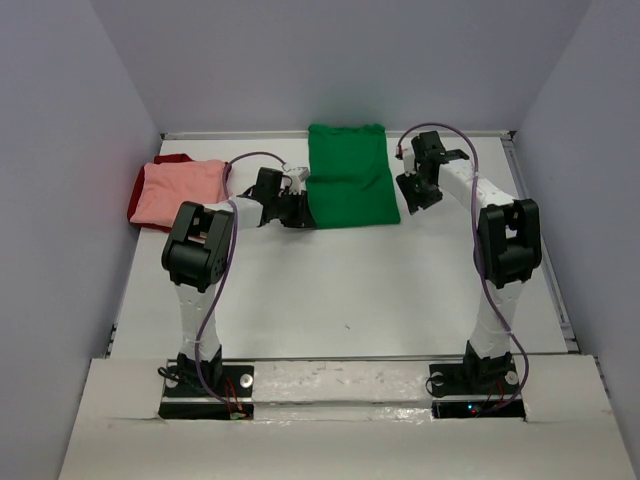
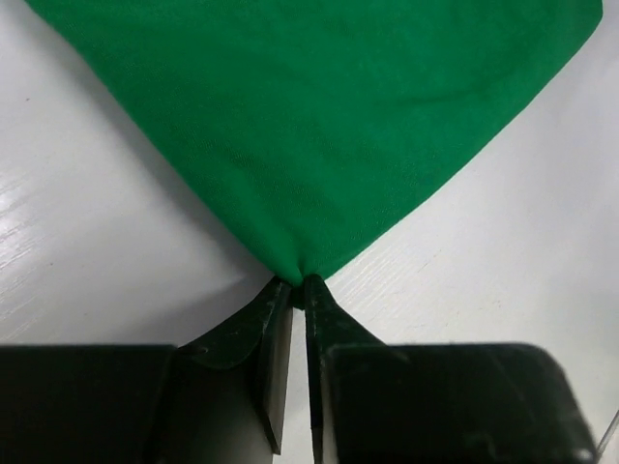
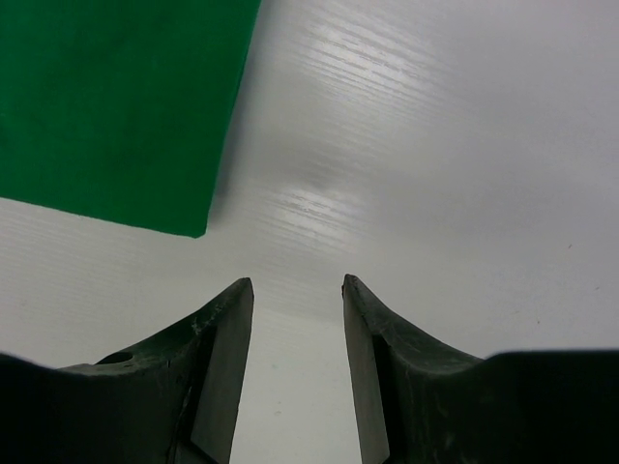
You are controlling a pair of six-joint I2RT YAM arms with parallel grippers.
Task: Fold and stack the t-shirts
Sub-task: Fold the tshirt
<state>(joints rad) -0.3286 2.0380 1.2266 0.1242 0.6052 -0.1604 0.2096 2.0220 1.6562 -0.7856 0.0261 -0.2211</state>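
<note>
Light falls bright and even from above me. The white tabletop (image 3: 435, 145) throws a soft, streaked glare just beyond my right hand (image 3: 298, 290). Shadows are faint: a thin dark edge beside the green t-shirt (image 3: 106, 97), a grey smudge by my left hand (image 2: 300, 286). Both hands show near, black and softly blurred; the overhead view is crisp.

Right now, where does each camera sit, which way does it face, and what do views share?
Top external: above and behind the bases, looking down on the table; left arm and right arm show, plus the green t-shirt and a pink t-shirt on a dark red t-shirt.
Left wrist: on that wrist, facing down at the cloth; the left gripper pinches a green t-shirt corner.
Right wrist: on that wrist, facing down at bare table; the right gripper stands open beside the shirt's corner.
Shared: all three show the green t-shirt.
</note>
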